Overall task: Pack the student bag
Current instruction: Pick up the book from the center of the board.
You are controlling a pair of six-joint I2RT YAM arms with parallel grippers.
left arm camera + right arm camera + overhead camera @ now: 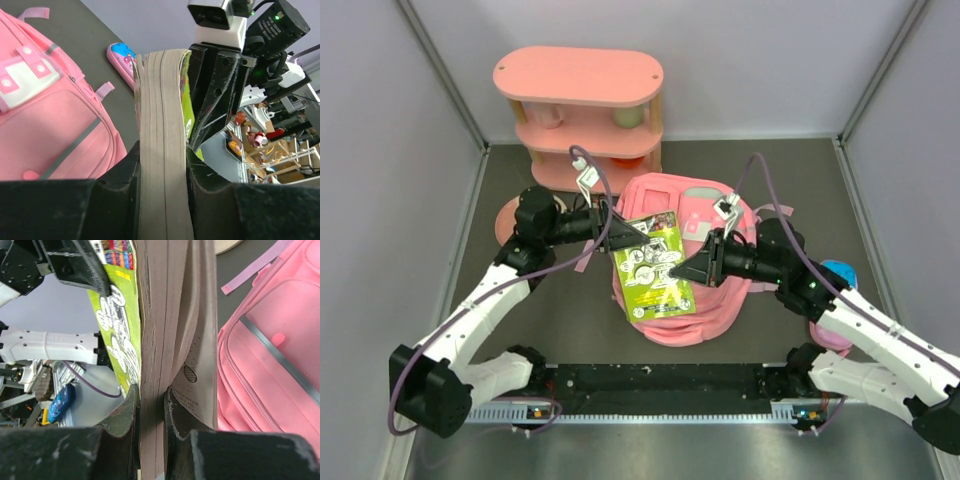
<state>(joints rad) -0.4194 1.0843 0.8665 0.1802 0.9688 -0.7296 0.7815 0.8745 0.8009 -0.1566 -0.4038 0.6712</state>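
The bag [712, 315] lies flat in the middle of the desk [560, 320], front face up, just in front of the shelf [578, 78] that stands at the far edge. Above it the two arms share one book [655, 265] with a green cover. The left jaws are clenched across its full thickness from the far-left side. The right jaws pinch only a thin part of its pages from the right, with the other pages and the back cover bulging outside the grip.

From where I stand the packing looks barely begun. The book hangs over the bag, not inside it, and I cannot tell whether the main compartment is unzipped. Small things sit on the shelf's tiers, and a pencil case [838, 272] lies near the right edge of the desk, so those probably have to go in too. One arm will likely have to let go before the book can slide in.
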